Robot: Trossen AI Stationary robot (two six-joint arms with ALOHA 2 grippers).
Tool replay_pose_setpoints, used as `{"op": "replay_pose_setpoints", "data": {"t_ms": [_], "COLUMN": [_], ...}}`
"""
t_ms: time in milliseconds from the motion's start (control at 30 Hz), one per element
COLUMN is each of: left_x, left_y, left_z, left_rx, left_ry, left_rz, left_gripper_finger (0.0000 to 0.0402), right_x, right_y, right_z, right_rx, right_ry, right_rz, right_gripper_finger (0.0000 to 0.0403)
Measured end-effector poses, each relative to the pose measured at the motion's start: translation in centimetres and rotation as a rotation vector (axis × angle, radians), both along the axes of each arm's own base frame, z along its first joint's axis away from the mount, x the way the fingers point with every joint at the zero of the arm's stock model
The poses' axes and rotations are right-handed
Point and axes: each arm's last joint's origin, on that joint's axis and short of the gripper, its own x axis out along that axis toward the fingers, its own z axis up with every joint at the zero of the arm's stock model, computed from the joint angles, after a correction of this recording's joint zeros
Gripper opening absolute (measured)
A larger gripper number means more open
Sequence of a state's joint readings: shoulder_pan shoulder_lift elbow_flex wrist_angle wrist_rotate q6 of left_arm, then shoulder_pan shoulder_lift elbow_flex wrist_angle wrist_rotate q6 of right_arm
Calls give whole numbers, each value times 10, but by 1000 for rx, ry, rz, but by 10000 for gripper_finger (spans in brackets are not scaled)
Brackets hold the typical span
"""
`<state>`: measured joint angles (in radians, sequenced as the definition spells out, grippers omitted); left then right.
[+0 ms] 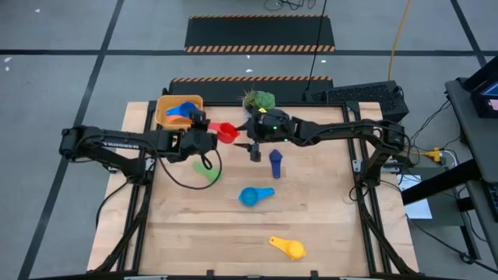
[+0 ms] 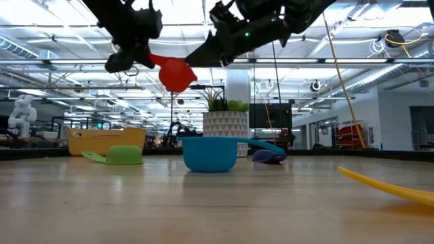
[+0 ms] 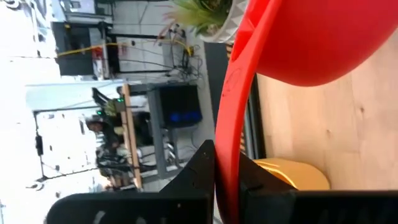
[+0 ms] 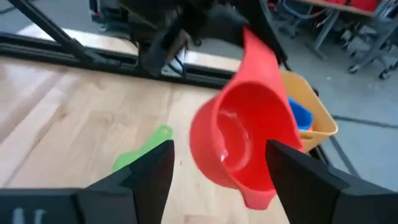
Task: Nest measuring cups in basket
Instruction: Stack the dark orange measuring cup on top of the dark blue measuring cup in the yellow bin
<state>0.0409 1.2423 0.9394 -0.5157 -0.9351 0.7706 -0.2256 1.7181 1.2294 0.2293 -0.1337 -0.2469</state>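
We saw the left gripper (image 1: pixel 208 137) clamped tight on the flat handle of the red plastic measuring cup (image 1: pixel 226 133), holding it in the air above the table, just beside the yellow-orange plastic basket (image 1: pixel 165 105). In the left wrist view the two dark fingers (image 3: pixel 193 177) pinched the thin red handle between them, with the cup's bowl (image 3: pixel 305 37) beyond. From table height the red cup (image 2: pixel 176 73) hung well above the wooden tabletop (image 2: pixel 217 203).

The right gripper (image 4: pixel 217 162) had its jaws spread wide, one finger on each side of the red bowl (image 4: pixel 239 140); we could not tell whether either finger touched it. It faced the left gripper above the table's far half, near the white pot with the green plant (image 1: pixel 258 100).

A blue measuring cup (image 1: pixel 180 112) lay inside the basket. On the table lay a green plastic measuring cup (image 1: pixel 205 166) below the left arm, a dark blue one (image 1: pixel 275 162) near the right gripper, a light blue one (image 1: pixel 254 195) in the middle, and a yellow one (image 1: pixel 288 247) near the front edge.
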Motion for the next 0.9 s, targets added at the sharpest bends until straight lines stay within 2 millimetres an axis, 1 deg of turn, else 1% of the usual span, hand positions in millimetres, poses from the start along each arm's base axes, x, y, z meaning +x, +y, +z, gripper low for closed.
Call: {"op": "replay_pose_setpoints", "data": {"t_ms": [133,233,300,467,500,533,600,700,800,900], "left_x": [0,1,2,6,6,7,8,8,5,-3], "left_y": [-7,-13,-17,-20,-20,-20,-18,-17,-17,-17], "left_z": [1,1,2,7,7,7,9,11,14,21], "left_rx": [36,42,59,84,81,76,67,51,89,153], "left_ry": [19,19,14,-32,-47,-63,-110,-199,-294,-393], "left_rz": [-14,-40,-51,-53,-50,-46,-26,30,137,253], "left_gripper_finger": [5,8,11,9,11,16,33,72,116,154], "right_x": [9,12,13,13,13,14,14,15,14,13], "right_y": [1,1,1,2,3,4,5,5,1,-2], "right_z": [-8,-12,-15,-15,-15,-15,-14,-13,-13,-11], "right_rx": [6,14,25,6,0,-7,-13,-20,-50,-104], "right_ry": [32,37,42,40,37,36,27,24,23,29], "right_rz": [6,5,8,31,37,42,45,20,-50,-128], "right_gripper_finger": [225,189,152,37,21,13,14,14,3,3]}}
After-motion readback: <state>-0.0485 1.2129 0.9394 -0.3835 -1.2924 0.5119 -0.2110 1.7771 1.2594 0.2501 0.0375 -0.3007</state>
